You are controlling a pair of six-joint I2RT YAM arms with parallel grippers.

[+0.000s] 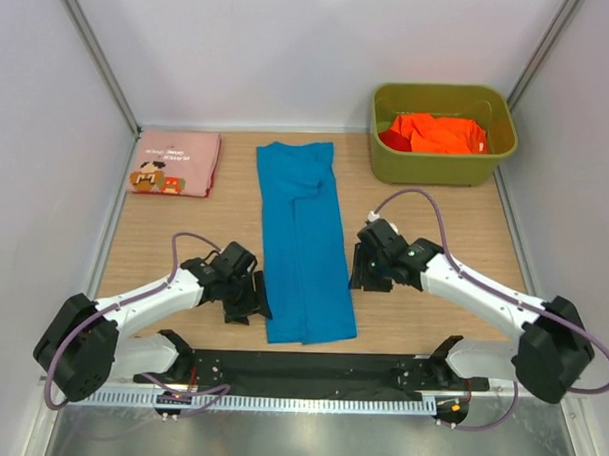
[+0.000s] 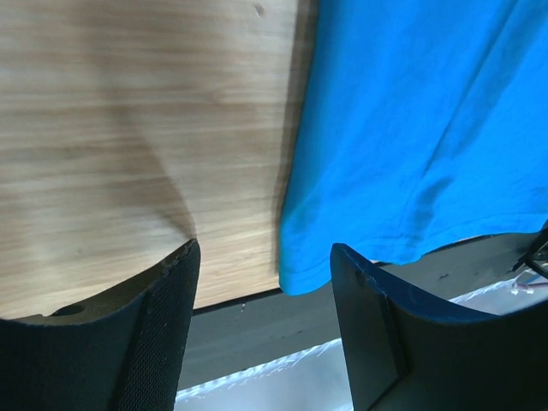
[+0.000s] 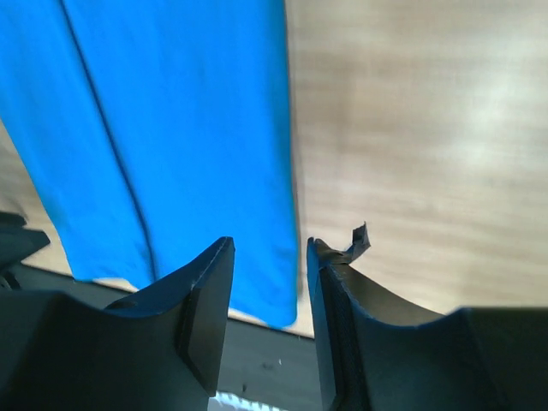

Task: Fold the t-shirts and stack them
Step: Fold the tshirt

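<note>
Jaws stood empty, left gripper (image 2: 264,257) wide, right gripper (image 3: 270,248) narrower, flanking the lengthwise-folded blue t-shirt (image 1: 302,228); the crosswise fold would call for pinching its near corners.

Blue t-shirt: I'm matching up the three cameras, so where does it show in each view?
Top external: the blue t-shirt lies as a long strip down the picture's middle.
Left wrist: it fills the right side, its near corner just above the left tool.
Right wrist: it fills the left side, its edge running down to the right tool.
Shared landmark: the black strip just past the shirt's near hem.
</note>
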